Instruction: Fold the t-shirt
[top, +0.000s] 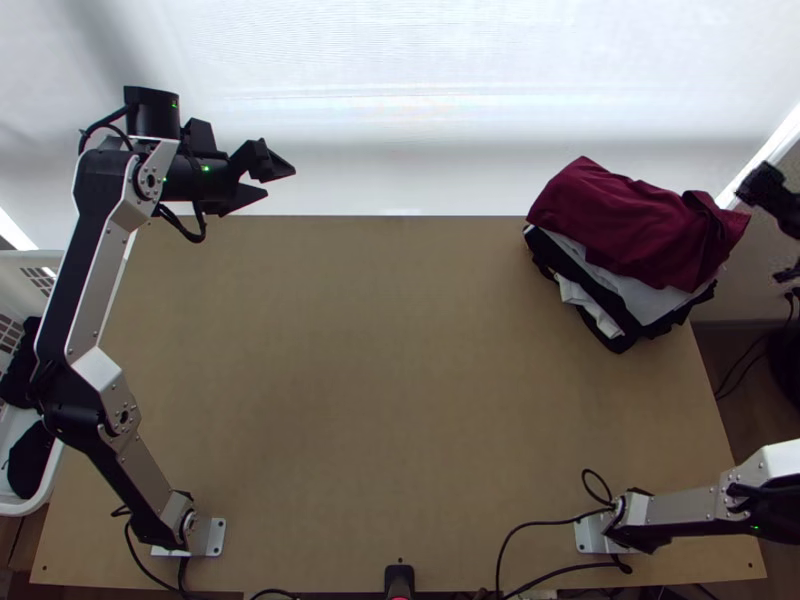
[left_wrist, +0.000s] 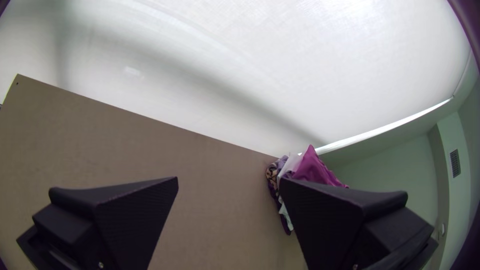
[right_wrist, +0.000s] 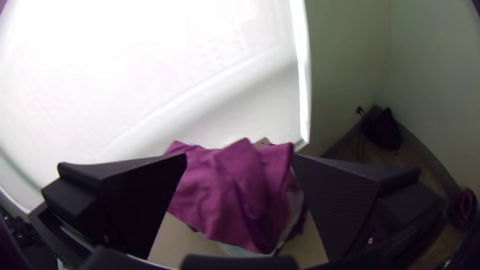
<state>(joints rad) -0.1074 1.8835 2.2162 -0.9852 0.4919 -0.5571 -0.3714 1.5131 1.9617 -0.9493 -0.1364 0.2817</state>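
In the top view my left gripper (top: 282, 170) is over the table's far left corner, its fingers apart and nothing between them; in the left wrist view that gripper (left_wrist: 228, 182) is open too. At the top view's right edge is part of my right gripper (top: 772, 192), beside the clothes pile. The right wrist view shows my right gripper (right_wrist: 240, 157) open, the pile beyond its fingers. A dark red cloth (top: 630, 225), loosely folded and rumpled, lies on top of the pile at the table's far right, over white and black cloths (top: 600, 300).
The light wooden table (top: 380, 400) has cables and a small black device (top: 399, 580) at its near edge. A white basket (top: 45, 480) with dark cloths stands off the left side. A white curtain (top: 400, 90) hangs behind the far edge.
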